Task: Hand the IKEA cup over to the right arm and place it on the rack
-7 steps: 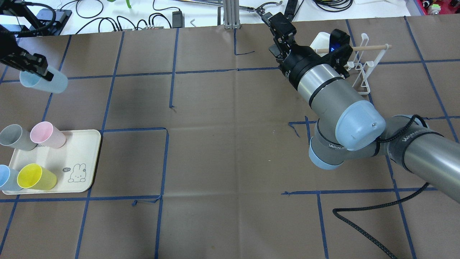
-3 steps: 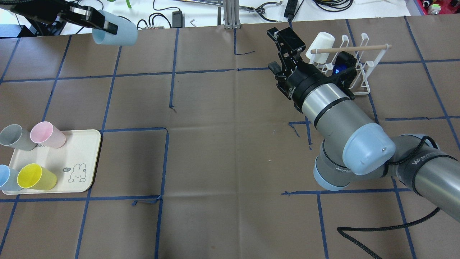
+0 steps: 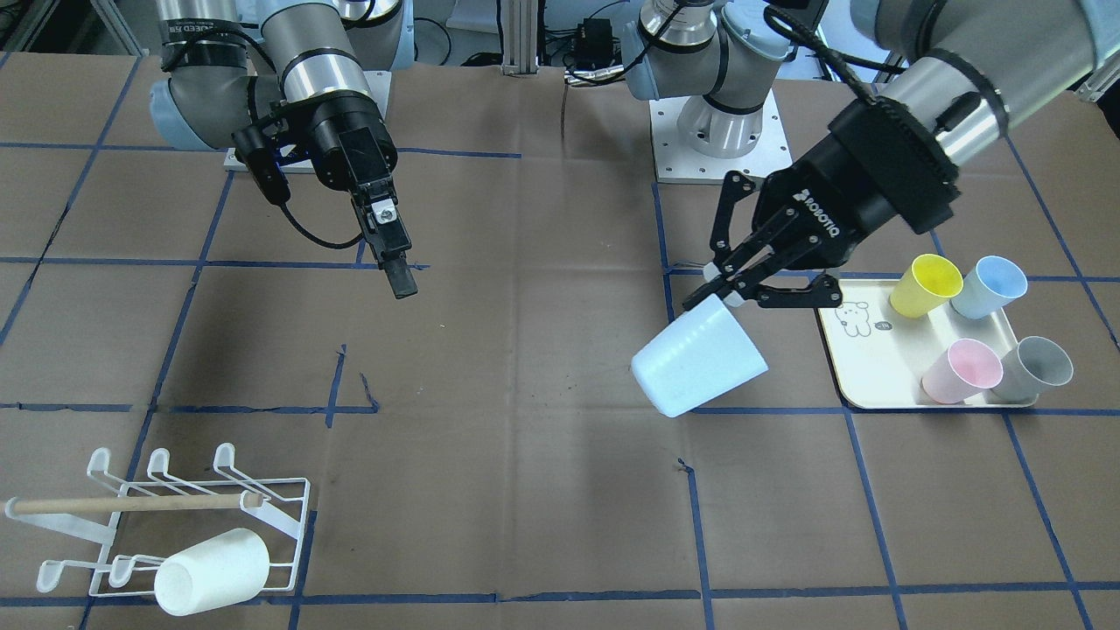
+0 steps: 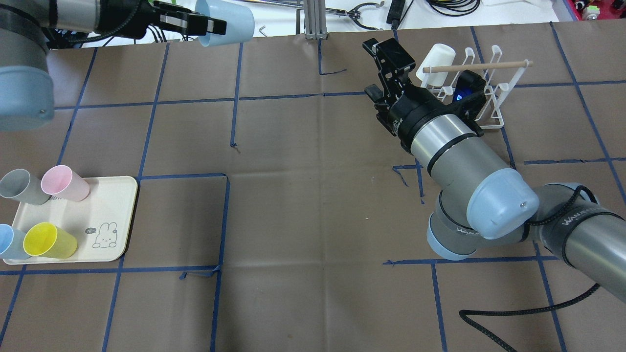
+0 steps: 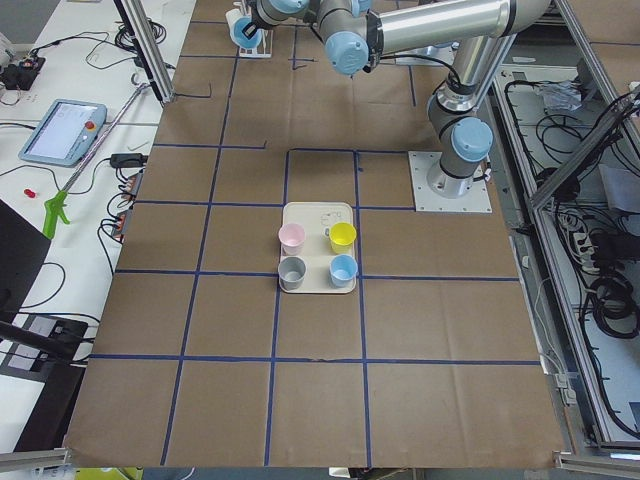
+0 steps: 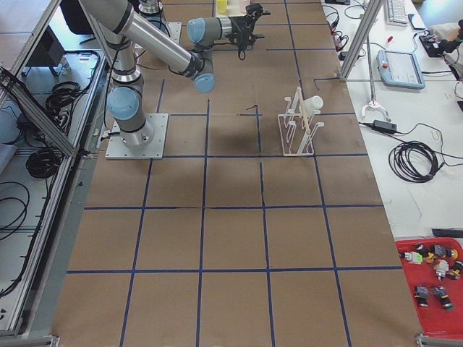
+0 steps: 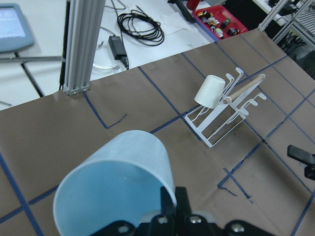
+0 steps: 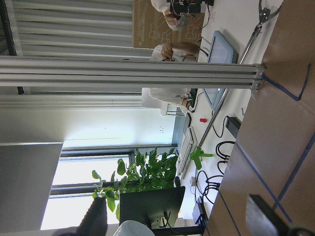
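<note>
Cup [image 3: 698, 366]: light, stiff plastic, likely slippery — left gripper [image 3: 710, 297] clamped on its rim.
Right gripper [image 4: 368, 68]: fingers apart, empty.
Best hold: the bare wall beyond those fingers.

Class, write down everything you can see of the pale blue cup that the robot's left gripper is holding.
The pale blue cup is a plain tapered tumbler, plastic by its look, and empty. The left gripper pinches its rim, so it hangs tilted, mouth towards the gripper, base pointing away. It is in the air above the brown table, touching nothing else.
</note>
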`<state>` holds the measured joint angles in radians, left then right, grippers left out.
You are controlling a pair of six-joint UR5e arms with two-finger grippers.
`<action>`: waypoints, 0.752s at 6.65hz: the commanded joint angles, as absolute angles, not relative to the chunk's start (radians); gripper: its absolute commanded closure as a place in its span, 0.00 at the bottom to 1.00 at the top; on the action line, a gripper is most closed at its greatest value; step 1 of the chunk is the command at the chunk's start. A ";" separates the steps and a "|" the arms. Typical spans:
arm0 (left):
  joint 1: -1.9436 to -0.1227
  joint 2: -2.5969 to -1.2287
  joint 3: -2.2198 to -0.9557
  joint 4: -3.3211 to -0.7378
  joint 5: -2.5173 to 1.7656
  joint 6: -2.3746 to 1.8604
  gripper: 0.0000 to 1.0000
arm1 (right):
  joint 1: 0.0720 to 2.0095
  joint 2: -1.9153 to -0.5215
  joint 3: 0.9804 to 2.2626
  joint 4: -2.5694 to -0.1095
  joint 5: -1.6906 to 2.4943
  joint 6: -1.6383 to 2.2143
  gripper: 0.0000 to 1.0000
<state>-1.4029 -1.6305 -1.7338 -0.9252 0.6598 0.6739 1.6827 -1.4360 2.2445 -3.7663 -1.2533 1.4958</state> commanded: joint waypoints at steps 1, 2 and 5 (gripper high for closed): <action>-1.428 -1.629 -1.930 -0.603 0.559 0.661 1.00 | 1.683 -1.430 2.244 -3.766 -1.264 1.502 0.00; -1.431 -1.652 -2.030 -0.392 0.533 0.643 1.00 | 1.683 -1.430 2.244 -3.763 -1.253 1.497 0.00; -1.439 -1.654 -2.173 -0.120 0.517 0.548 1.00 | 1.684 -1.431 2.243 -3.652 -1.253 1.636 0.00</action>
